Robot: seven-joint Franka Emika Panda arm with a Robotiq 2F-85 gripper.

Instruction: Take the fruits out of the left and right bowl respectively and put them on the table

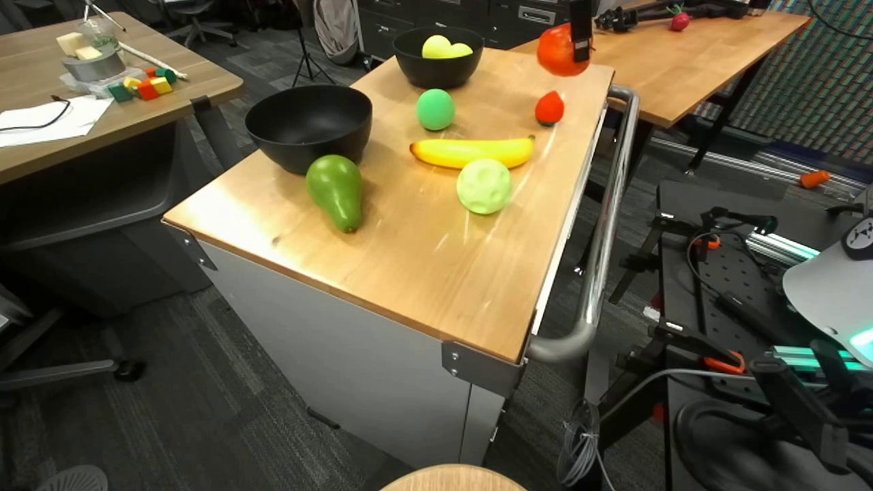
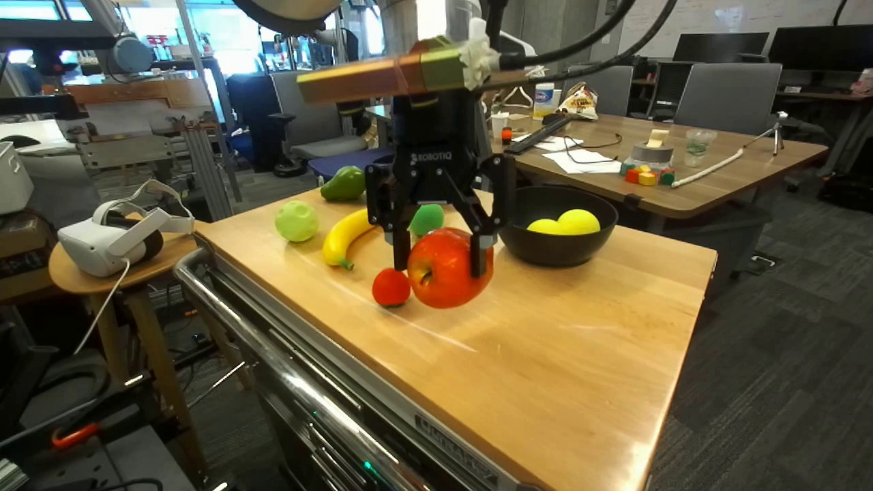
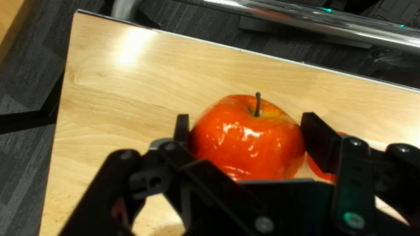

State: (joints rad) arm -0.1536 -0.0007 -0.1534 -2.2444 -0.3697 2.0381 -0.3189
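The fruits (image 1: 470,153) lie mostly on the bench (image 1: 402,273), with two in a black bowl (image 2: 556,251) and one in the pincer (image 2: 442,258). The pincer grips a red apple (image 2: 450,279), its jaws standing well apart, by the apple's breadth, and pressing on it from both sides. The apple is held above the bench, clear of the wood; in the wrist view its stem (image 3: 258,105) points to the side where the metal rail (image 3: 295,17) runs. The two yellow fruits (image 2: 578,221) sit side by side in their bowl, which stands upright. In an exterior view another black bowl (image 1: 310,126) stands upright by the bench's edge, with a green, avocado-shaped fruit (image 1: 334,187) just beside it, narrow end pointing away from the bowl; whether the two touch cannot be told. A bright green ball (image 2: 427,219), partly behind the pincer in an exterior view, lies between the bowl of yellow fruits and the banana (image 2: 343,239). The banana lies with its stem end toward the rail, and a pale green dimpled fruit (image 1: 484,186) is just beside it. Near the banana's stem end a small red strawberry (image 1: 549,108) rests on its dark base, tip up. Just off one end of the bench, in an exterior view, a white headset (image 2: 123,235) rests on a round wooden stool (image 2: 146,271).
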